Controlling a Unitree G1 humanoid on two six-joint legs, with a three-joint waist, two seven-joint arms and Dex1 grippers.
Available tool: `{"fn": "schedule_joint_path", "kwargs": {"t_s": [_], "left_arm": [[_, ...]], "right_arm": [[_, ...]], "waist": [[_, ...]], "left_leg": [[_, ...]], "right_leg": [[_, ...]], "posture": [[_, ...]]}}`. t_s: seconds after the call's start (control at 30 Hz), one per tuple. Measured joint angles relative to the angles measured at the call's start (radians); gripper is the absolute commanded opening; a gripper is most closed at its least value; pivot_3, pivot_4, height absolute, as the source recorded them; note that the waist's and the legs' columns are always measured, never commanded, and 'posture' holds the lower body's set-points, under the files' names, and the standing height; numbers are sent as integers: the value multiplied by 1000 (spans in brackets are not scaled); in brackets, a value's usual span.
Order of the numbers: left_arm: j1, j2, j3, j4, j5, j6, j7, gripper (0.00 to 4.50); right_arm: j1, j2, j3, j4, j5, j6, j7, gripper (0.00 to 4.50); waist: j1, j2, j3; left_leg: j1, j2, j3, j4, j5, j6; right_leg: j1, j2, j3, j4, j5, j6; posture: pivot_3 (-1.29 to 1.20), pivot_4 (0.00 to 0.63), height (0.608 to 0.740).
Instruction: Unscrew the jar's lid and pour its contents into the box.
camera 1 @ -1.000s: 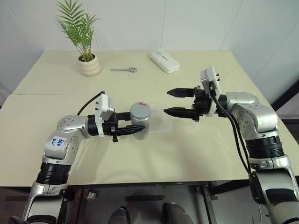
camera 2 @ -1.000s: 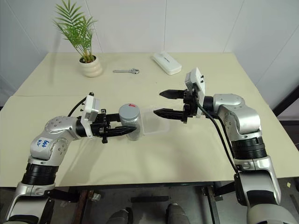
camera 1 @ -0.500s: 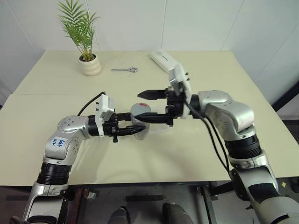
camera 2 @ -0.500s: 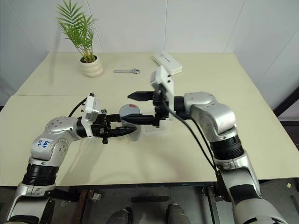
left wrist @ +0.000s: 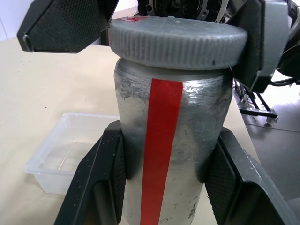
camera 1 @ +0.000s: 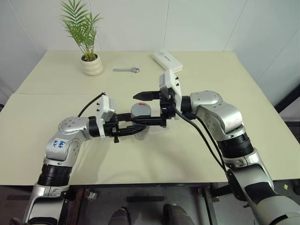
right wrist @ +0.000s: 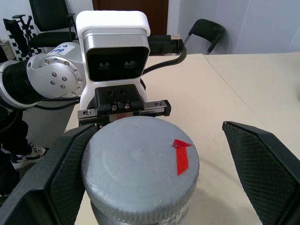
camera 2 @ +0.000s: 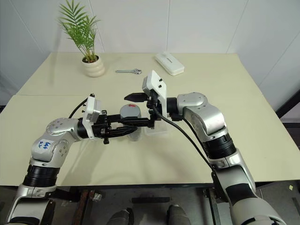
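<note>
The silvery jar [left wrist: 192,140] with a red strip down its side is held upright above the table [camera 1: 197,154], my left gripper [camera 1: 136,125] shut on its body. The grey ribbed lid [right wrist: 140,164], marked with a red arrow, sits on top of the jar. My right gripper [camera 1: 144,108] is open and level, one black finger on either side of the lid; the fingertips [right wrist: 262,159] stand a little apart from its rim. The clear plastic box [left wrist: 70,154] rests on the table just to the right of the jar. The contents are hidden inside.
A potted plant [camera 1: 91,65] stands at the back left of the table. A small wrench [camera 1: 125,70] lies beside it, and a white oblong case [camera 1: 166,61] lies at the back middle.
My right gripper has swung left, from beside the box to over the jar, and now straddles the lid. The left gripper and jar have stayed put.
</note>
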Motion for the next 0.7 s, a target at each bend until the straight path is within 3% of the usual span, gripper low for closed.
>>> {"fn": "schedule_joint_path", "kwargs": {"t_s": [0.7], "left_arm": [[-1,2,-3,34,8,-29,-5,1863]], "right_arm": [[31,-87,-39,27,20,2,72,4472]], "waist": [[1,0,0]], "left_leg": [[0,0,0,0,0,0]], "right_leg": [[0,0,0,0,0,0]], "posture": [[0,150,740]]}}
